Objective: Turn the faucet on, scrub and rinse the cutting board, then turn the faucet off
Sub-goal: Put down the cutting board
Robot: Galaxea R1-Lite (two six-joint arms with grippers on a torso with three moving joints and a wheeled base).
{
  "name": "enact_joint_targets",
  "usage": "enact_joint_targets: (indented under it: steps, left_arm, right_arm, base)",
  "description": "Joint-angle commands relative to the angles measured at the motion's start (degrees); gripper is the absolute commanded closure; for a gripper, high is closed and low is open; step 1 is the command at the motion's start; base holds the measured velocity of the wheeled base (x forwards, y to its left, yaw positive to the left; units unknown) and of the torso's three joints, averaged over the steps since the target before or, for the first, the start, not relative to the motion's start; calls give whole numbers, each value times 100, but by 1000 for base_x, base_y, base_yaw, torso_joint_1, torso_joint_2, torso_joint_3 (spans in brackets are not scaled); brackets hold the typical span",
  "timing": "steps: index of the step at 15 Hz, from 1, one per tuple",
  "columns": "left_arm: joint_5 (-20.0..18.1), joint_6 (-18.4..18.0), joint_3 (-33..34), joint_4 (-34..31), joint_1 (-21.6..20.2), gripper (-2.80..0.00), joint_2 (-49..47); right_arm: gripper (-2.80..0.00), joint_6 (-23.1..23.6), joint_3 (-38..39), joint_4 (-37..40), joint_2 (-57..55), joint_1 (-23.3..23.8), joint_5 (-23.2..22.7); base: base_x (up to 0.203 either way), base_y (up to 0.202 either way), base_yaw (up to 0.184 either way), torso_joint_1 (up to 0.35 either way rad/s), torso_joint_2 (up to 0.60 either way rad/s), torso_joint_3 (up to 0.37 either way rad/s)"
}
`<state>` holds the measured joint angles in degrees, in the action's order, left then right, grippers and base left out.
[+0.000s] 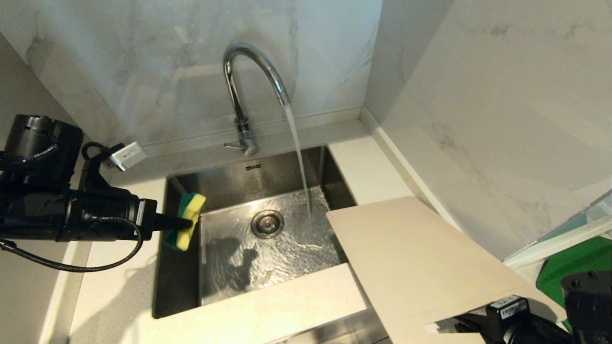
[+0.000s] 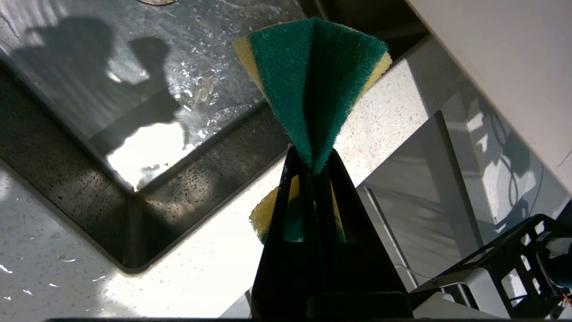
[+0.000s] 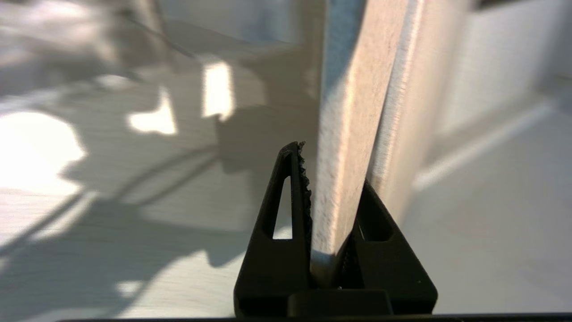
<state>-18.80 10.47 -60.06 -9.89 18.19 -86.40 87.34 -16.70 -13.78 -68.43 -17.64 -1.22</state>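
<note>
The chrome faucet (image 1: 248,71) stands behind the sink, and a stream of water (image 1: 299,157) runs from its spout into the basin. My left gripper (image 1: 184,222) reaches in from the left, shut on a folded yellow-and-green sponge (image 1: 189,220) over the sink's left wall. The left wrist view shows the sponge (image 2: 313,80) pinched between the black fingers (image 2: 286,201). The cream cutting board (image 1: 420,258) slants over the sink's right side, its far corner near the stream. My right gripper (image 3: 333,174) is shut on the board's near edge (image 3: 353,134), in sight at the bottom of the head view.
The steel sink (image 1: 177,277) holds rippling water around its drain (image 1: 267,223). The faucet's lever (image 1: 234,145) sticks out to the left at its base. Marble walls close in behind and on the right. A green mat (image 1: 573,267) lies at the far right.
</note>
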Motion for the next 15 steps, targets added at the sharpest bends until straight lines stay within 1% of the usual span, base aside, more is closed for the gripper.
enact_joint_targets:
  steps: [1, 6, 9, 11, 12, 14, 15]
  left_arm:
    - [-18, 8, -5, -5, 12, 0, -87]
    - [-66, -8, -43, 49, 19, 0, -484]
    - [-86, -1, -189, 145, 72, 0, -863]
    - [-83, -1, -294, 184, 160, 0, -1004]
    - [-54, -1, -313, 189, 187, 0, -1041]
    - [-27, -1, -366, 189, 247, 0, -1074]
    - [-21, -1, -366, 187, 255, 0, -1098]
  right_arm:
    - [0, -50, 286, 6, -231, -8, -191]
    - [0, -75, 284, 13, -972, -11, -817]
    - [0, -68, 149, 3, -1488, -18, -1189]
    - [0, -76, 140, 7, -1809, -45, -1288]
    - [0, -119, 145, 12, -1956, -41, -1379]
    - [0, -421, 95, -6, -2367, -31, -1772]
    - [0, -475, 52, -10, -2483, -29, -1853]
  base:
    - [0, 0, 0, 0, 0, 0]
    - [0, 0, 0, 0, 0, 0]
    - [0, 0, 0, 0, 0, 0]
    - [0, 0, 0, 0, 0, 0]
    - [0, 0, 0, 0, 0, 0]
    - [0, 0, 0, 0, 0, 0]
    - [0, 0, 0, 0, 0, 0]
